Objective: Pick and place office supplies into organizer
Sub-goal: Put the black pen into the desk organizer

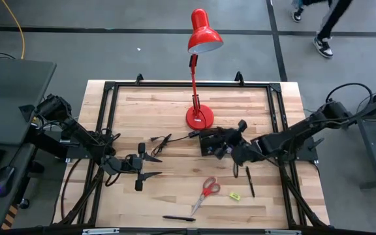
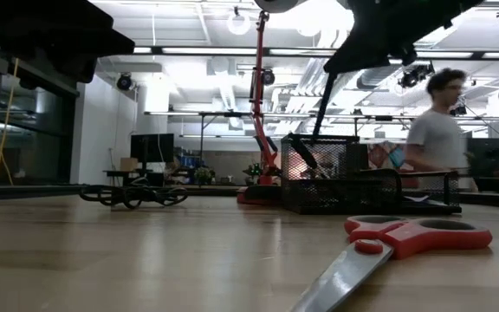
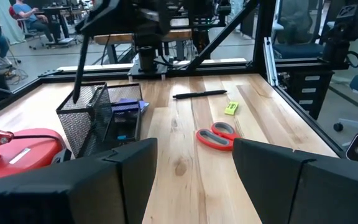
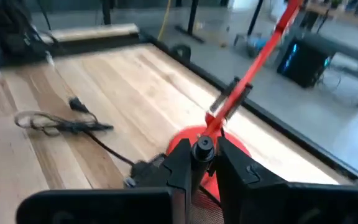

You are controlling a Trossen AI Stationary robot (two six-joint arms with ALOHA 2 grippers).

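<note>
Your dark left gripper (image 1: 150, 166) is raised with fingers spread wide; your dark right gripper (image 4: 202, 163) hangs raised, fingers pinched nearly together.

Right hand (image 1: 225, 149) over organizer (image 1: 211, 141)

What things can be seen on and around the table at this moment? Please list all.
table: one, light wood.
lamp: one, red, standing mid-table.
organizer: one, black mesh, beside the lamp's base.
sticky pad: one seen, purple, inside the organizer.
scissors: one, red handles, flat on the table.
small piece: one, yellow-green, beside the scissors.
pens: three, black; one near the small piece, one at the edge opposite the lamp, one held over the organizer.
cable: one, black, on the table.
person: one, behind the table.
left gripper: open, empty.
right gripper: shut on a pen.
</note>
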